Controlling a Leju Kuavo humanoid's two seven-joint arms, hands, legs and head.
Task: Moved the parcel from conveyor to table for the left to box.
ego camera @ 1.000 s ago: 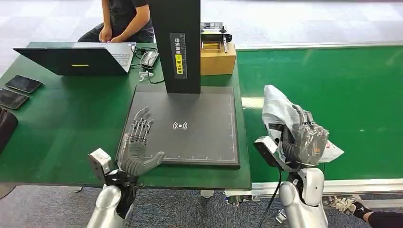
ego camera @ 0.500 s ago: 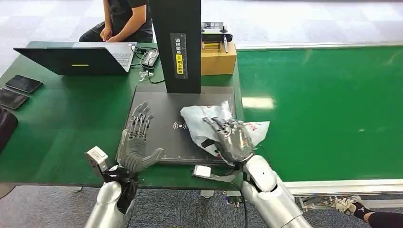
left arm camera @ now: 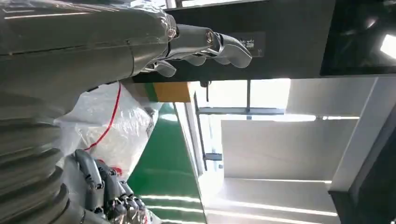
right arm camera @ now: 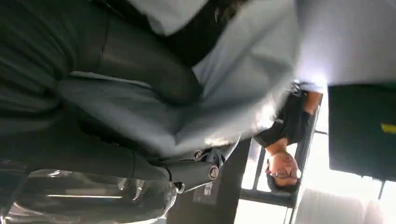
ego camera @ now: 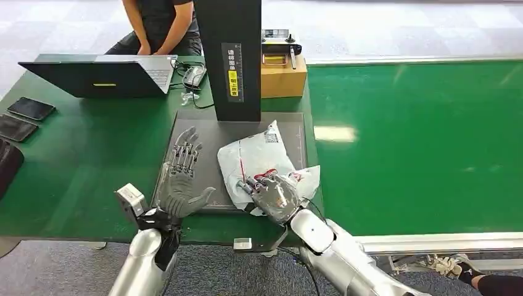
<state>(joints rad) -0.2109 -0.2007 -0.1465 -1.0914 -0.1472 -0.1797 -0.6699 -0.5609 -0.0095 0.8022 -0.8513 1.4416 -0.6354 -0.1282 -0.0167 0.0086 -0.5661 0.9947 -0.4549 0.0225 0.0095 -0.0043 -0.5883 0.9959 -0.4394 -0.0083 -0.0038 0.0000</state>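
— Where is the crumpled white plastic parcel bag (ego camera: pixel 256 161) with the red markings?

— On the dark grey scanning pad (ego camera: pixel 203 132) that lies on the green table (ego camera: pixel 80 160), toward the pad's right half and front edge, in front of the black upright column (ego camera: pixel 228 55). One corner of the bag reaches past the pad's right edge, near the green conveyor belt (ego camera: pixel 419 142).

— And the right hand (ego camera: pixel 274 196)?

— It holds the near end of the bag, fingers curled around the plastic at the pad's front edge. In the right wrist view the pale bag (right arm camera: pixel 252 70) lies pressed against the palm — blurred, so no finer detail.

— The left hand (ego camera: pixel 180 182)?

— It holds nothing. It stands upright over the pad's left edge, fingers spread and pointing up, thumb out toward the bag, just beside it but apart. From the left wrist the bag (left arm camera: pixel 116 126) sits close behind those raised fingers (left arm camera: pixel 219 44).

— Anything else on the table?

— An open black laptop (ego camera: pixel 98 75) at the far left, two dark phones (ego camera: pixel 21 117) at the left edge, a brown cardboard box (ego camera: pixel 282 75) beside the column. A person in a dark top (ego camera: pixel 161 24) sits behind the laptop.
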